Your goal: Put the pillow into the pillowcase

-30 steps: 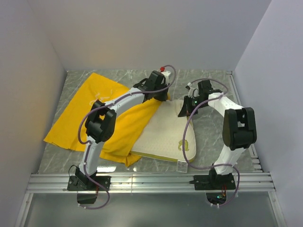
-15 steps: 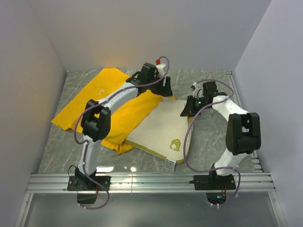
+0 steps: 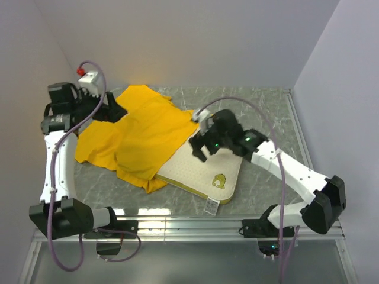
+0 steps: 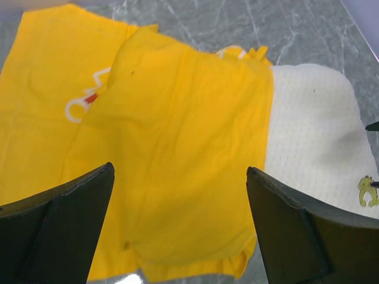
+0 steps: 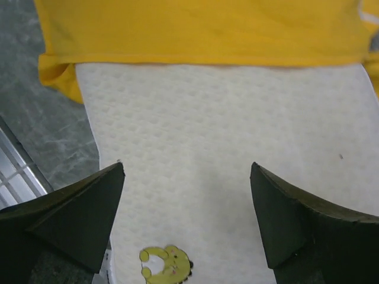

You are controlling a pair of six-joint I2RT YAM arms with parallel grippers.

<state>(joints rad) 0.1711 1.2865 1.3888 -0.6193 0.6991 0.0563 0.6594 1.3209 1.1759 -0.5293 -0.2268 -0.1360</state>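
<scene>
The yellow pillowcase (image 3: 142, 136) lies crumpled on the left half of the table, and its right edge drapes over the far-left end of the pillow. The cream quilted pillow (image 3: 192, 171) sticks out toward the near right, showing its yellow logo (image 3: 219, 180) and white tag (image 3: 211, 205). My left gripper (image 3: 116, 112) hangs open above the case's far-left part. The left wrist view shows the pillowcase (image 4: 177, 118) and the pillow (image 4: 308, 136) beyond the left gripper (image 4: 179, 171). My right gripper (image 3: 198, 148) hovers open over the pillow (image 5: 207, 118), just short of the pillowcase (image 5: 195, 29) hem; nothing lies within the right gripper (image 5: 187, 165).
An aluminium rail (image 3: 189, 225) runs along the near table edge, with both arm bases on it. White walls close in on the left, back and right. Bare grey marble table (image 3: 266, 118) shows to the right of the pillow.
Both grippers have opened and let go. The left arm has swung back to the far left. The right arm has reached left over the pillow. The pillowcase now lies loose over the pillow's end.
</scene>
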